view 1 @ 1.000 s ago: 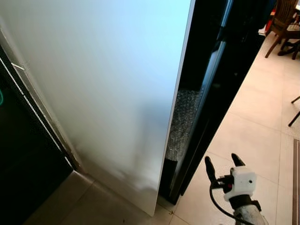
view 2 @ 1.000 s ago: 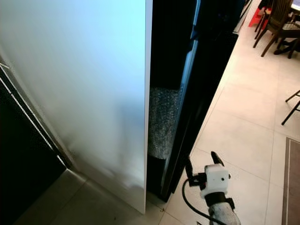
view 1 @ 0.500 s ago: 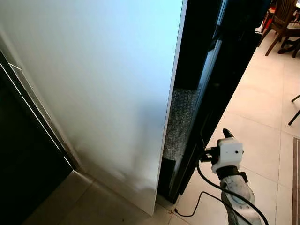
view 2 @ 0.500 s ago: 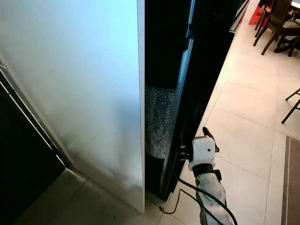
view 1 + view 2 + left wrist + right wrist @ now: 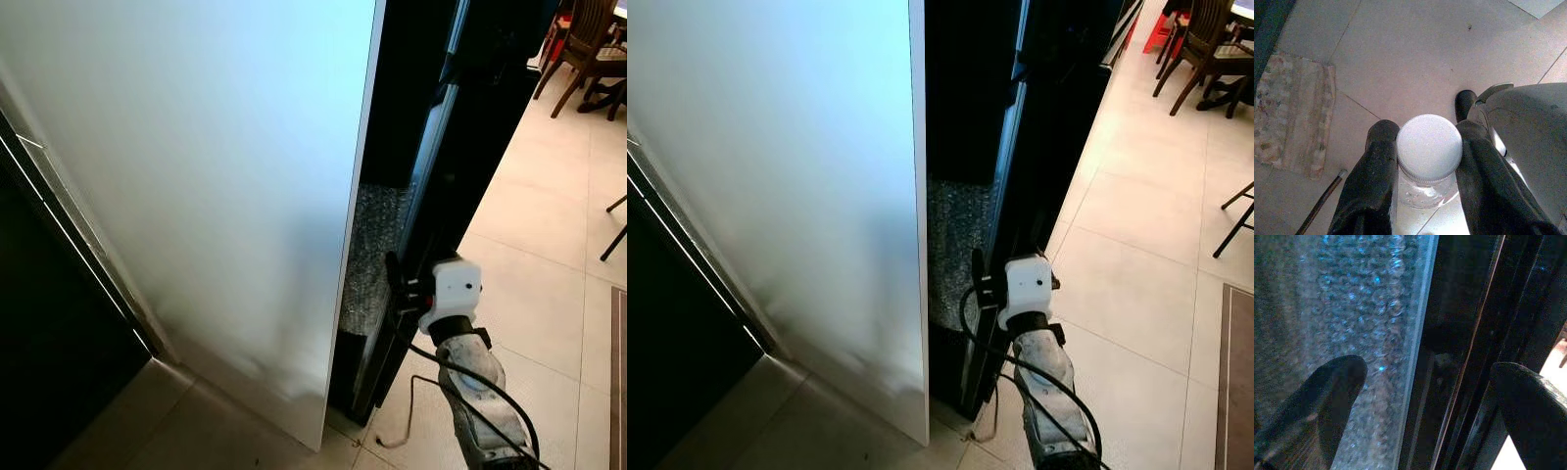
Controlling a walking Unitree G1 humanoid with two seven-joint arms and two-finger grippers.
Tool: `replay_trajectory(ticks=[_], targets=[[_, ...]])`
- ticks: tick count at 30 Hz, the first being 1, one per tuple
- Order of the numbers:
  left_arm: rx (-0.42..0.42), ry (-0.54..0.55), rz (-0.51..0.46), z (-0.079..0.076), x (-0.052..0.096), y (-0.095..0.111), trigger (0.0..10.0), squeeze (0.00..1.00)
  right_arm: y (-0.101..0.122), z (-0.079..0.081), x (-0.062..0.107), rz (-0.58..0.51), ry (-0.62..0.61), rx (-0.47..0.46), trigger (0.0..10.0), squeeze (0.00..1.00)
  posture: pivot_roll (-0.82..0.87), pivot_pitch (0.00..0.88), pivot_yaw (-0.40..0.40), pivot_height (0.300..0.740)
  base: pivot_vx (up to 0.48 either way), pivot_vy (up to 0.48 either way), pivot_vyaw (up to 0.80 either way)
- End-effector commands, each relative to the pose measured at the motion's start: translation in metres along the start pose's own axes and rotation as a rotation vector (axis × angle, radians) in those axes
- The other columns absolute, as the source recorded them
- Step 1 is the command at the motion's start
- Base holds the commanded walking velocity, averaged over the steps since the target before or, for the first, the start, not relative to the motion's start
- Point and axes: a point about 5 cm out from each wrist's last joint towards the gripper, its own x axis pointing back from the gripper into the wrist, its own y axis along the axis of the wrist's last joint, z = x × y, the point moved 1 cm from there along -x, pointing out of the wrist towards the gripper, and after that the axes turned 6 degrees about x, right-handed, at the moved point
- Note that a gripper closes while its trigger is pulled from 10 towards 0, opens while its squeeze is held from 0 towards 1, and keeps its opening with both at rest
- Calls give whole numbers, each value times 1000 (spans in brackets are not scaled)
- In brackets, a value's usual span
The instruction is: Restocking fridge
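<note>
The right gripper (image 5: 409, 285) is up at the edge of the black fridge door (image 5: 460, 186), its two fingers spread apart and grasping nothing; in its wrist view one finger (image 5: 1322, 406) lies over the bubble-textured panel (image 5: 1361, 308) and the other (image 5: 1533, 406) over the dark door frame, so the door edge sits between them. From where I stand, the white side panel (image 5: 216, 196) fills everything from about 9 to 12 o'clock, and the narrow dark gap beside the fridge runs up towards 1 o'clock, with tiled floor (image 5: 549, 245) off at 3 o'clock. The step in hand looks like getting that door open: I would judge it best to hook the fingers squarely behind the door edge and swing outward along the hinge arc, not pull straight back, keeping the trailing cable (image 5: 460, 382) clear of the gap. The left gripper (image 5: 1425, 147) hangs low over the floor, clenched on a clear bottle (image 5: 1427, 188) with a white cap (image 5: 1429, 147). The bottle's long axis runs along the fingers, cap end toward the wrist camera and base toward the floor.
</note>
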Motion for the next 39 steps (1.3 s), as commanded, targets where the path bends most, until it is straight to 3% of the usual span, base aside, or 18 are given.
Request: replay_trajectory(ticks=[1, 13, 22, 24, 27, 28, 30, 31, 32, 39], targets=[[-10, 4, 19, 2, 1, -5, 10000, 0, -1, -6, -3, 9, -23, 12, 10000, 0, -13, 0, -26, 740, 0, 0, 0], [-15, -2, 22, 2, 1, -6, 10000, 0, 5, -15, -17, -4, -44, 8, 10000, 0, -14, 0, -27, 740, 0, 0, 0], [-18, -5, 26, 1, 2, -7, 10000, 0, 1, -32, -10, 1, -127, 20, 10000, 0, -17, 0, -30, 740, 0, 0, 0], [-18, -5, 27, 1, 2, -7, 10000, 0, 0, -39, -6, 0, -164, 23, 10000, 0, -20, 0, -30, 740, 0, 0, 0], [-28, -8, 32, 1, 2, -8, 10000, 0, -11, -62, 14, 33, -292, 46, 10000, 0, -21, 0, -37, 740, 0, 0, 0], [-28, -8, 32, 1, 2, -8, 10000, 0, -11, -62, 14, 33, -292, 46, 10000, 0, -21, 0, -37, 740, 0, 0, 0], [-30, -11, 34, 1, 2, -8, 10000, 0, -24, -77, 31, 88, -365, 42, 10000, 0, -28, 0, -35, 740, 0, 0, 0], [-30, -11, 34, 1, 2, -8, 10000, 0, -24, -77, 31, 88, -365, 42, 10000, 0, -28, 0, -35, 740, 0, 0, 0], [-37, -15, 35, 1, 2, -8, 10000, 0, -36, -88, 47, 136, -418, 40, 10000, 0, -32, 0, -33, 740, 0, 0, 0], [-49, -20, 36, 1, 2, -9, 10000, 0, -58, -112, 76, 232, -544, 27, 10000, 0, -38, 0, -34, 740, 0, 0, 0]])
